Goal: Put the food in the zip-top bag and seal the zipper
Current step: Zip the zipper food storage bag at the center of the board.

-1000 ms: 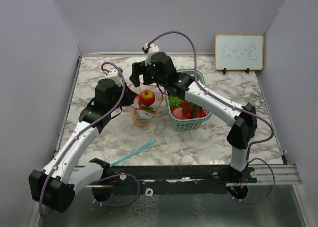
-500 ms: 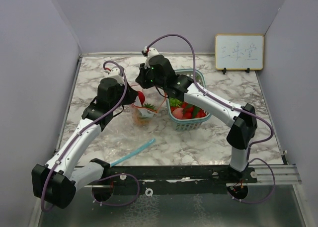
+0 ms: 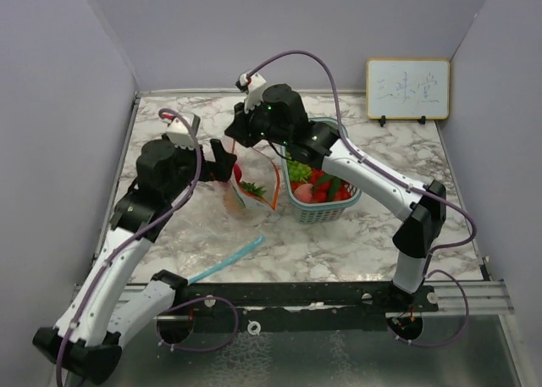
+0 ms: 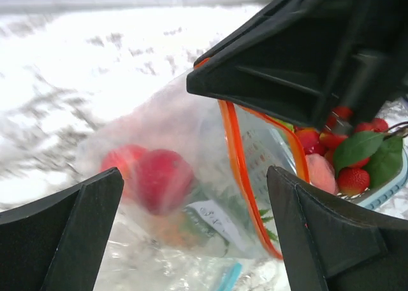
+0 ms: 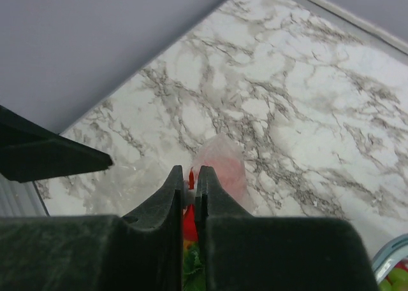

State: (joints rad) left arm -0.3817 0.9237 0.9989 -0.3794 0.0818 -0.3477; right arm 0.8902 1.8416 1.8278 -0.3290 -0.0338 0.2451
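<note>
Lab booth: plain walls, marble tabletop, small whiteboard.

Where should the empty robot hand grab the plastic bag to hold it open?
Probably the orange zipper rim, on the side the right gripper isn't pinching. The bag sags limp below that pinch, so the left gripper, fingers open, could come from the left and pinch that thin edge.

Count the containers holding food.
2: the bag, red fruit inside, and the basket just right of it. None seems hidden.
</note>
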